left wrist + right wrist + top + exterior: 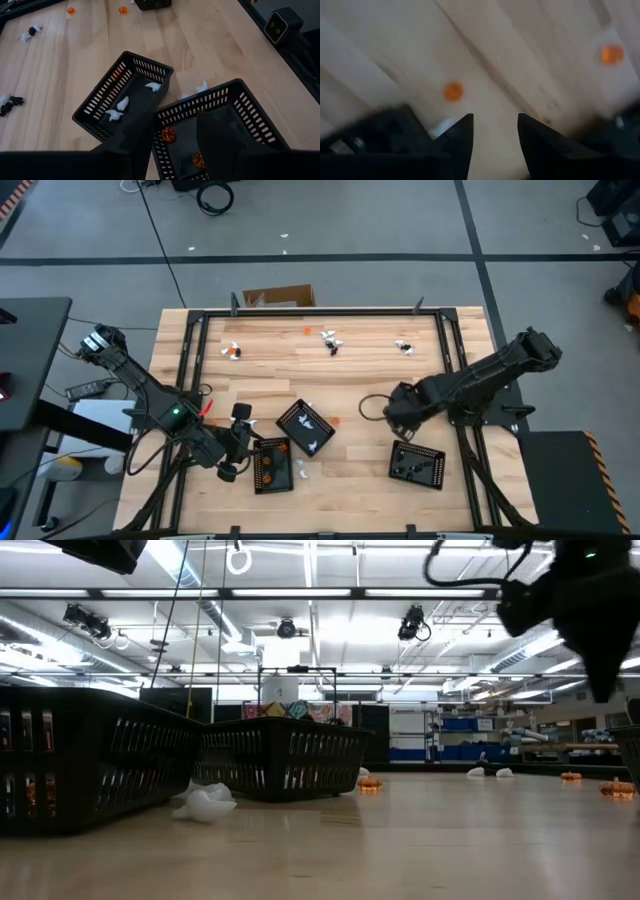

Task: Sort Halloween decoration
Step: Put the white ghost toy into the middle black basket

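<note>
**Wood table, three trays, both grippers empty**

Wooden tabletop (pixel 360 375) carries three black trays along your near side.

Right gripper (pixel 494 131): fingers apart, nothing between them, pointing down at bare wood. One orange piece (pixel 452 91) lies just beyond the fingertips, another orange one (pixel 611 54) well off to the side. In the high view that arm reaches in from the right edge, elbow bent, its gripper between the middle tray (pixel 305 427) and the right tray (pixel 417 463).

Left gripper (pixel 175 145): fingers spread, empty, over the left tray (pixel 250 107), where two orange pumpkins (pixel 168 134) lie just past its tips. Middle tray holds white pieces (pixel 120 105).

Farther out, mixed clusters of white and black pieces (pixel 331 340) lie along the table's far side.
</note>
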{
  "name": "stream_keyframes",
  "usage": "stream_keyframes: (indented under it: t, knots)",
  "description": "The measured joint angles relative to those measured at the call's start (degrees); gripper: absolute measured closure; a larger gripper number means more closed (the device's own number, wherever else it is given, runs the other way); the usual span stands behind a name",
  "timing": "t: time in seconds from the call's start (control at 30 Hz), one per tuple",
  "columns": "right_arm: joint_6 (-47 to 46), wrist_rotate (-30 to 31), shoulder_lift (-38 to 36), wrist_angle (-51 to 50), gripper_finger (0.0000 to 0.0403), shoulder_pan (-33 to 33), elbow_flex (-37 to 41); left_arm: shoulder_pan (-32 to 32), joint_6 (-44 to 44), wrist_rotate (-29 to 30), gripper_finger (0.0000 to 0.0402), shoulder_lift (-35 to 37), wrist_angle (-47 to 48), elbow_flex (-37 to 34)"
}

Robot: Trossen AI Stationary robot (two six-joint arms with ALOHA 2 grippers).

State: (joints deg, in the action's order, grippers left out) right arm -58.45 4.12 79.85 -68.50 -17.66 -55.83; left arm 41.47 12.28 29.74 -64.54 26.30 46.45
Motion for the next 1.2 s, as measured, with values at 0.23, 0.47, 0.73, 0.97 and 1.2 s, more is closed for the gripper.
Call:
stream_keyframes:
  t: [0.23,0.47,0.73,0.97,1.2]
  knots:
    - [19.07,4.15,1.52,22.6,0.0244,5.38,0.0,0.0,-0.03,0.0,0.0246,-0.01,0.03,0.0]
    - [38.59,5.02,13.24,41.44,0.024,7.18,-0.02,-0.07,-0.04,0.0,0.0246,0.01,0.1,0.0]
    - [47.35,0.74,22.78,56.43,0.0213,10.96,-0.02,-0.92,-1.13,0.0,0.0246,-0.01,0.06,0.01]
    - [51.66,-0.47,27.56,61.49,0.0182,11.86,-0.2,-0.88,-1.1,0.01,0.0246,-0.01,0.07,-0.01]
    - [52.35,1.71,28.12,63.67,0.0182,11.83,-0.14,-0.85,-1.1,0.0,0.0246,0.01,0.09,-0.01]
